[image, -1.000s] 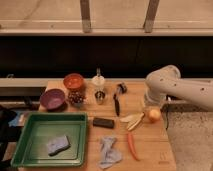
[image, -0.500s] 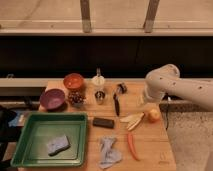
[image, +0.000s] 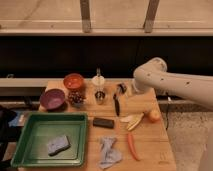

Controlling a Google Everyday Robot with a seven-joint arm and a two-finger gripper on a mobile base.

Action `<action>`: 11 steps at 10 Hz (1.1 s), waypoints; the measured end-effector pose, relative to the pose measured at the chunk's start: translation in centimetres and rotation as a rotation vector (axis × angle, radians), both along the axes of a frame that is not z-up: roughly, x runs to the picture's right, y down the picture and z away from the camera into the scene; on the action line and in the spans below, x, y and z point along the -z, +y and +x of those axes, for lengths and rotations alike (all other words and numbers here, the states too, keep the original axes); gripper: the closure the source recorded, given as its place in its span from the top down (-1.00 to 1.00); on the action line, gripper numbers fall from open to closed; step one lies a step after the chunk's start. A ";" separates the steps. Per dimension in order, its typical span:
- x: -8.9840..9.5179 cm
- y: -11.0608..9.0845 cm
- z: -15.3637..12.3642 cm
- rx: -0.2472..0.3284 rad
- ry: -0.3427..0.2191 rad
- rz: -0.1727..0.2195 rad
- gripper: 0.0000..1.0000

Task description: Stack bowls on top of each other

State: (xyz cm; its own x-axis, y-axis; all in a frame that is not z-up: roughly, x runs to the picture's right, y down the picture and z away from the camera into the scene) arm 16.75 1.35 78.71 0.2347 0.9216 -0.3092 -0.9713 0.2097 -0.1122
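Observation:
The orange-red bowl point(image: 74, 81) sits at the back left of the wooden table point(image: 150, 150). The purple bowl point(image: 52, 99) sits apart from it, to its front left, near the table's left edge. Both are upright and empty. My white arm reaches in from the right. Its gripper point(image: 122, 89) is a white shape low over the back middle of the table, well to the right of both bowls. It holds nothing that I can make out.
A green tray point(image: 30, 150) with a grey sponge point(image: 56, 145) fills the front left. Between the bowls and the gripper stand a dark jar point(image: 76, 97), a white bottle point(image: 98, 80) and a metal cup point(image: 100, 96). A black utensil point(image: 116, 105), black block point(image: 103, 122), banana point(image: 132, 121), apple point(image: 153, 115), carrot point(image: 132, 146) and cloth point(image: 109, 152) lie further front.
My arm has shifted a little to the left, toward the back middle of the table. The bowls and other things have not moved.

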 end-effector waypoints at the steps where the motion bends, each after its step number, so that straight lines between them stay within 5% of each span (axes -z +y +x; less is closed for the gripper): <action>1: -0.3 -1.7 -2.2 0.016 -0.032 0.024 0.36; 5: -1.3 -5.3 -9.9 0.099 -0.179 0.029 0.36; 11: -1.2 -5.5 -9.3 0.120 -0.162 0.051 0.36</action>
